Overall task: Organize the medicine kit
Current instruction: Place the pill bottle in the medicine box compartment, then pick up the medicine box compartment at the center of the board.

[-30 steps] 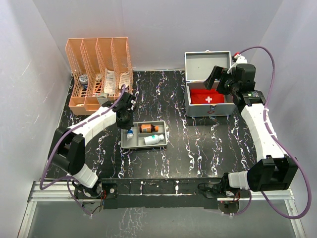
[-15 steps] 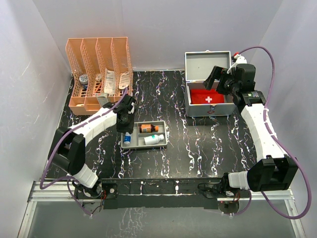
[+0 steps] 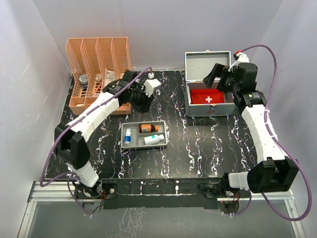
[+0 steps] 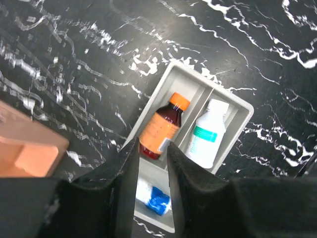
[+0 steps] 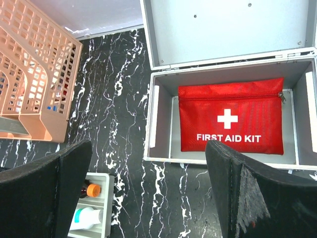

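The grey plastic divided tray (image 4: 237, 115) of medicine bottles (image 4: 161, 130) is sitting mid-tabletop; the open grey metal case (image 5: 223, 29) is standing by the far right corner. The left gripper (image 4: 152, 148) is hovering barely parted, the right gripper (image 5: 148, 148) wide spread, both empty. Lifting the tray by one rim would risk spilled bottles.

Small blue-and-white bottle (image 4: 151, 197) half hidden behind your left gripper (image 4: 152, 148), orange lattice plastic rack (image 5: 34, 74) cut off by your right wrist view's left edge, its contents (image 3: 101, 79) too small to name from above.
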